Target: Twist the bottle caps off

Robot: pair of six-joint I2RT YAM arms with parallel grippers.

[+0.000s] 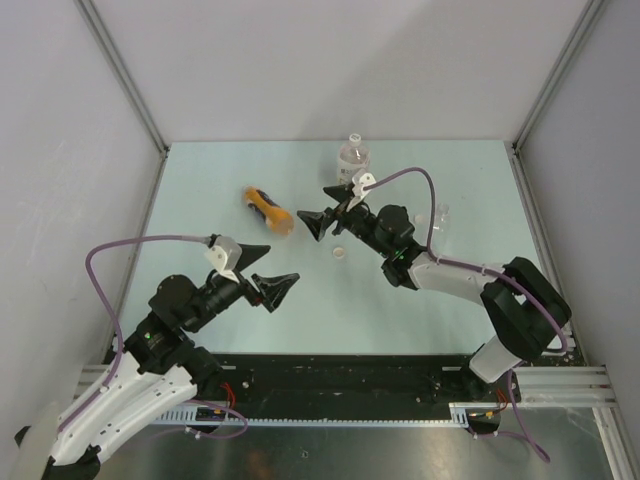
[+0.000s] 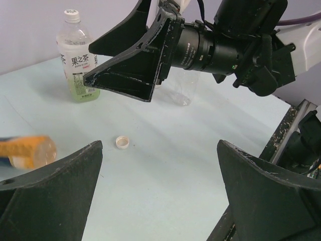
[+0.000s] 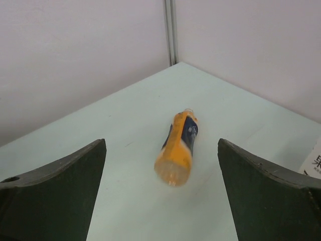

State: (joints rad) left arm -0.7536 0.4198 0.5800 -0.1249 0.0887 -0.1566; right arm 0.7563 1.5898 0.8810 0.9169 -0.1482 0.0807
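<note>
A whitish loose cap lies open side up on the table, also in the left wrist view. An upright tea bottle carries a white cap. An orange bottle lies on its side, base toward my right gripper; its neck end is too small to read. No blue cap shows. My right gripper is open and empty, high above the table. My left gripper is open and empty, left of the loose cap.
A clear bottle stands behind the right arm. White walls with metal posts enclose the table on three sides. The right gripper's black fingers hang over the table in the left wrist view.
</note>
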